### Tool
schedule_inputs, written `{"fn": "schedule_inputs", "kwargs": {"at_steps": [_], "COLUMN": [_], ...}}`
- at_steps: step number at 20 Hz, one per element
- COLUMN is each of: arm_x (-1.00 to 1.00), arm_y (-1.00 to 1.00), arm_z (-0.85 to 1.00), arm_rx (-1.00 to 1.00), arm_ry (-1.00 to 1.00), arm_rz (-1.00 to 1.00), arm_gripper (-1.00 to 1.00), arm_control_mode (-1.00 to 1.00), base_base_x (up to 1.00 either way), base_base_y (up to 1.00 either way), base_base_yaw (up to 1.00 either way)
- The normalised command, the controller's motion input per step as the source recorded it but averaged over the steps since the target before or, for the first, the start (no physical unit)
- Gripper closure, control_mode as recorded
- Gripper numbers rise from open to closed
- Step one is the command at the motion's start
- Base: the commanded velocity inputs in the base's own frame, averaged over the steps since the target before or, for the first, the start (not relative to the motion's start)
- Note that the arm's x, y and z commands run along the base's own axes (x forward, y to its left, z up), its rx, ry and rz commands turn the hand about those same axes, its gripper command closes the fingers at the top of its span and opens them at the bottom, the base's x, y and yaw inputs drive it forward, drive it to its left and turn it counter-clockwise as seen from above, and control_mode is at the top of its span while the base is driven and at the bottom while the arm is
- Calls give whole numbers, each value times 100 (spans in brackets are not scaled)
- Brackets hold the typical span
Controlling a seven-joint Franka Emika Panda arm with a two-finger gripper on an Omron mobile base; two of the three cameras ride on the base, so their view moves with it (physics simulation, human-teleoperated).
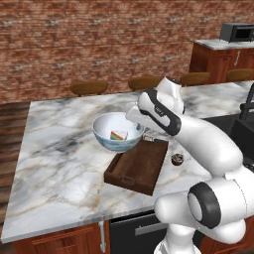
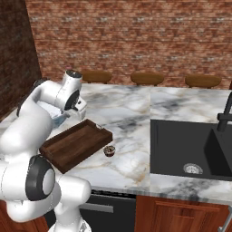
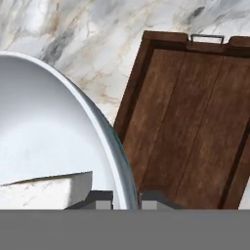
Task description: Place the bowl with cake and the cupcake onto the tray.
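Pale blue outside and white inside, the wide round bowl [image 1: 117, 132] hangs lifted above the grey-veined white marble counter [image 1: 59, 168] at the centre of the left base view, its right rim over the far left corner of the rectangular dark brown wooden tray [image 1: 137, 166]. A small rainbow-layered cake wedge [image 1: 118, 135] with a white top lies inside the bowl. The two-finger gripper [image 1: 140, 130] of the white arm meets the bowl at its right rim. In the hand view the two dark fingertips [image 3: 100, 199] stand at the bottom of the frame, one on each side of the bowl's thin rim, so the jaws are clamped on the rim of the bowl. The white top of the cake wedge shows at the lower left of that view, and the tray floor fills the right side, with a thin metal handle [image 3: 207, 37] at its upper edge.

The tray rests flat on the counter, set at an angle, and nothing lies on its floor. The tiny dark brown cupcake [image 1: 177, 159] with a pale top sits on the marble just beside the tray's right side, apart from it.

In the right base view the tray lies at centre left, the cupcake just to its right, and a black sink basin [image 2: 190, 149] with a dark tap occupies the right of the frame. Brown round stools [image 1: 89, 88] line the far edge of the counter before a red brick wall [image 1: 99, 39].
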Motion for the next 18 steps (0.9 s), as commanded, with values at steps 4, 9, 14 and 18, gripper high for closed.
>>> {"fn": "schedule_inputs", "kwargs": {"at_steps": [4,9,14,18], "arm_x": [0,2,12,0], "arm_y": [-86,-61,-23,-1], "arm_z": [14,3,-7,-6], "arm_rx": [-3,-1,-1,-3], "arm_ry": [14,8,0,-3], "arm_rz": [0,0,0,0], "arm_gripper": [100,100,100,100], "arm_control_mode": [-100,-100,-100,-100], "base_base_x": [0,0,0,0], "base_base_y": [0,0,0,0], "base_base_yaw": [0,0,0,0]}}
